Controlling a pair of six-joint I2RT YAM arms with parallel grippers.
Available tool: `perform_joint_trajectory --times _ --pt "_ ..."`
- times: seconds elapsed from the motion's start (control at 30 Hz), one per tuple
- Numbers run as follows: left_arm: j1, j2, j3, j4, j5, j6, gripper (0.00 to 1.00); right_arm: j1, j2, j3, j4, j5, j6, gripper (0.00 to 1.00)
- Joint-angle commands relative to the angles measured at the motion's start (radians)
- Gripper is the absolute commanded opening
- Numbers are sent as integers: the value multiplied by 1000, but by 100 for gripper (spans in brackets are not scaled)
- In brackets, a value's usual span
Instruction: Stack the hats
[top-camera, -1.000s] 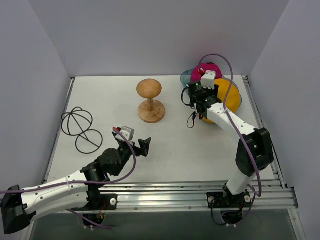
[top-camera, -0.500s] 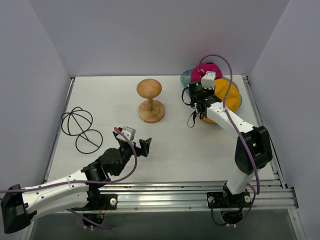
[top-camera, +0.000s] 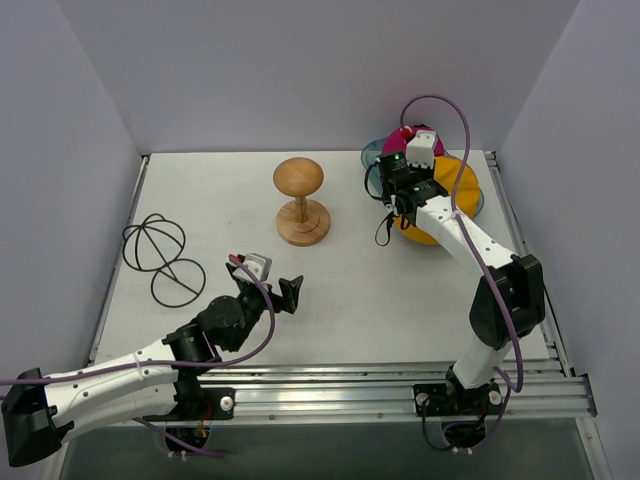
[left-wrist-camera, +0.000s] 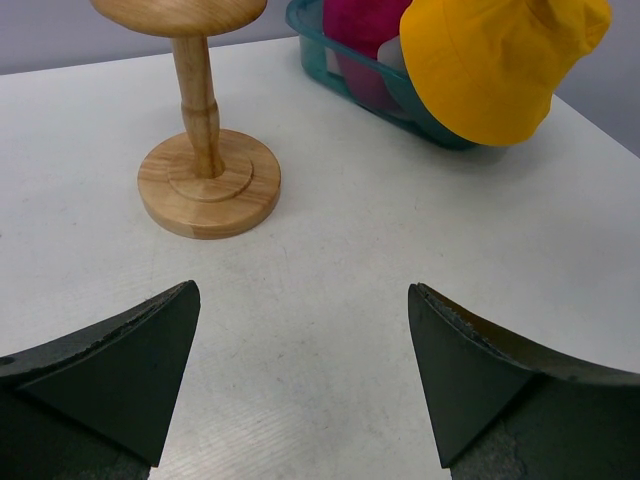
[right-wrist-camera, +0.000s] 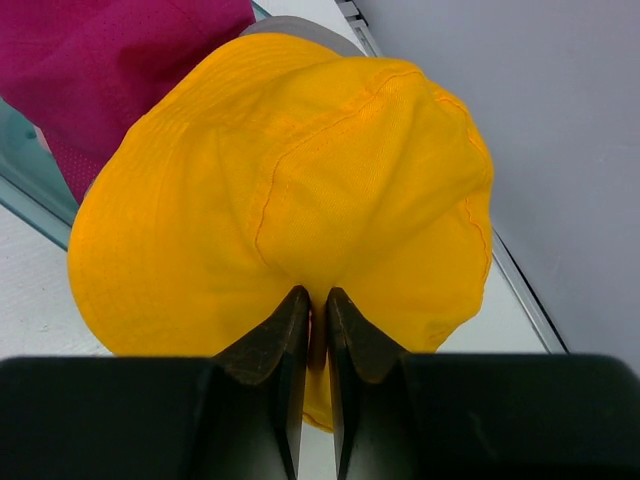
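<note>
My right gripper (right-wrist-camera: 318, 300) is shut on the brim of the mustard yellow hat (right-wrist-camera: 290, 180), which hangs over the teal basket's (left-wrist-camera: 400, 90) near edge at the back right (top-camera: 452, 190). The magenta cap (top-camera: 420, 132) lies in the basket behind it, and shows in the right wrist view (right-wrist-camera: 110, 60) and the left wrist view (left-wrist-camera: 360, 30). The grey and pale pink hats are mostly hidden. My left gripper (top-camera: 285, 293) is open and empty over the bare table, well short of the hats.
A round-topped wooden stand (top-camera: 300, 200) stands at the back middle, also in the left wrist view (left-wrist-camera: 205, 160). A black wire-frame stand (top-camera: 160, 255) lies at the left. Grey walls enclose three sides; a metal rail runs along the near edge.
My right gripper has moved slightly back and up with the yellow hat pinched in it. The left arm has not moved.
</note>
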Motion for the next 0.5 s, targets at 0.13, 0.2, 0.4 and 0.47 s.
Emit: perform_joint_trajectory --times 0.13,0.2,0.4,0.47 --pt "1 -8 13 48 -18 6 94 -2 -21 44 -59 64 -10 2" --pt "1 -6 14 47 -19 6 94 -2 -30 52 -67 70 -11 2" --pt "1 -3 16 47 -19 6 94 0 -30 122 -148 112 18 0" --pt "1 -3 14 47 -19 6 94 3 -35 156 -177 109 18 0"
